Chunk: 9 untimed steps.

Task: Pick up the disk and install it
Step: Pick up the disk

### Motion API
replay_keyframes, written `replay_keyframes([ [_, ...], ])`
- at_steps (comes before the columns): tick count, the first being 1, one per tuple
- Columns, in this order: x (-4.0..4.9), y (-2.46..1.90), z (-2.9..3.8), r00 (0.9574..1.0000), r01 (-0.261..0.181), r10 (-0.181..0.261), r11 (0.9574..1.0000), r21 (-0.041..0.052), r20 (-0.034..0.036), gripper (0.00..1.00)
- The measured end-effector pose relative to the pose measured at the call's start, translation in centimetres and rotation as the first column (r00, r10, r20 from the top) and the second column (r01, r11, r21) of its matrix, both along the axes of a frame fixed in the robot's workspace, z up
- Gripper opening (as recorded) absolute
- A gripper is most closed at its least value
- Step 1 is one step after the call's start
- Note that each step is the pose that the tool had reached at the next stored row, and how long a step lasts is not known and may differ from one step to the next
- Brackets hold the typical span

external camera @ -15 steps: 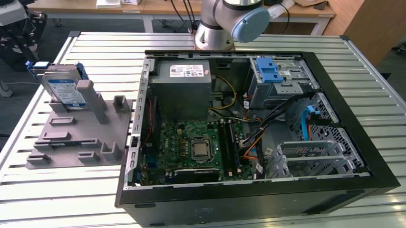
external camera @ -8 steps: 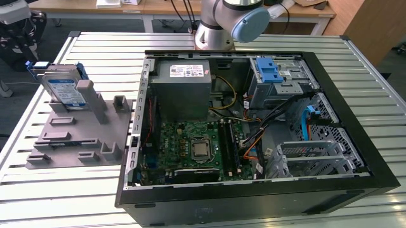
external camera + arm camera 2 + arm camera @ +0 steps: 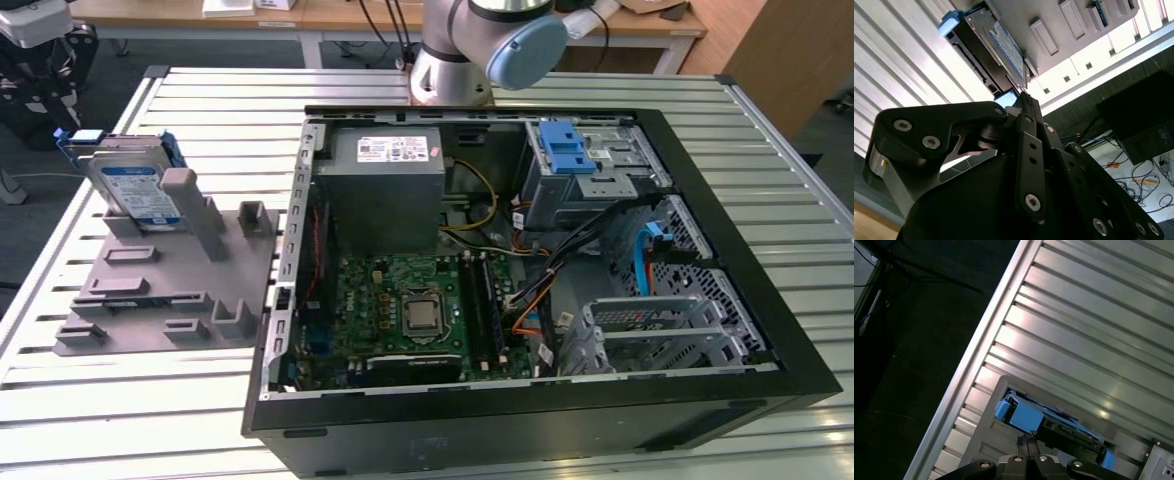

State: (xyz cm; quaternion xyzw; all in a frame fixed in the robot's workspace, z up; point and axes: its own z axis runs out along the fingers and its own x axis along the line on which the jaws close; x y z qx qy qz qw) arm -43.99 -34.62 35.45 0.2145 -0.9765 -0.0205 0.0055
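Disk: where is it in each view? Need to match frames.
Exterior view: disk upright in the grey fixture, at the exterior view's left of the PC case.
Second wrist view: disk just past the end effector, in the grey fixture.
First wrist view: disk just past the end effector, blue bracket nearest.
Shared landmark: the grey fixture.

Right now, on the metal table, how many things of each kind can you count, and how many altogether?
disk, standing in the holder: 1
grey holder: 1
open computer case: 1
Total: 3
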Motion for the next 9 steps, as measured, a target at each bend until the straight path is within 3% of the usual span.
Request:
replay_keyframes([
  [9, 0.00, 0.00, 0.00, 1.0000, 0.000, 0.000, 1.0000, 0.0000, -0.0001, 0.11],
])
